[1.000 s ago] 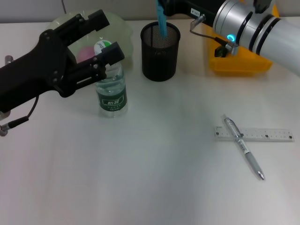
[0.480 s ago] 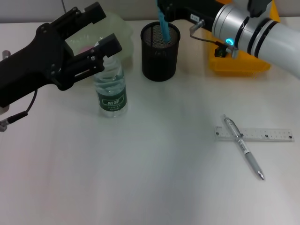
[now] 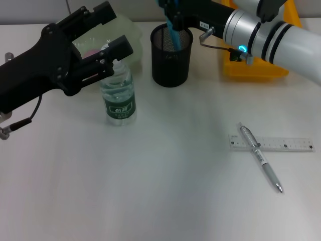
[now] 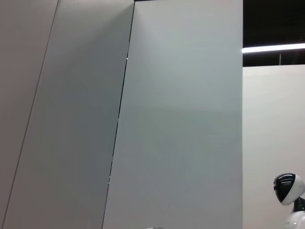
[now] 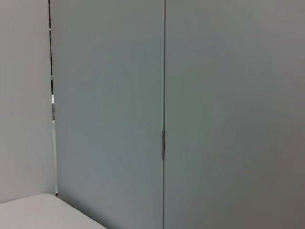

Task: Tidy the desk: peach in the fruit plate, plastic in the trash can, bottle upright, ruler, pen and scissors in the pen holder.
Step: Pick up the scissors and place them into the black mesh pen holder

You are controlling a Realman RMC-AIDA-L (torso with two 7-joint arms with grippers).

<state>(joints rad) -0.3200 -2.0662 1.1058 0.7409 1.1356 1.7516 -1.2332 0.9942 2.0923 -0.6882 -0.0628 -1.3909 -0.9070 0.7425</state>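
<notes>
Right claw (image 3: pixel 170 15) nearer pen holder (image 3: pixel 171 55)

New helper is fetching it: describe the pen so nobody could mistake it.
On the white desk, look toward the robot's right, well in front of the yellow bin. The silver pen lies slantwise across a clear ruler; it is round and metallic, while the ruler is flat.

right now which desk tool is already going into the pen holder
The blue-handled scissors, held over the black mesh pen holder; the silver pen and clear ruler lie crossed on the desk.

Left gripper (image 3: pixel 109 31) with jaws spread apart; right gripper (image 3: pixel 170 11) far forward, jaws hidden.
</notes>
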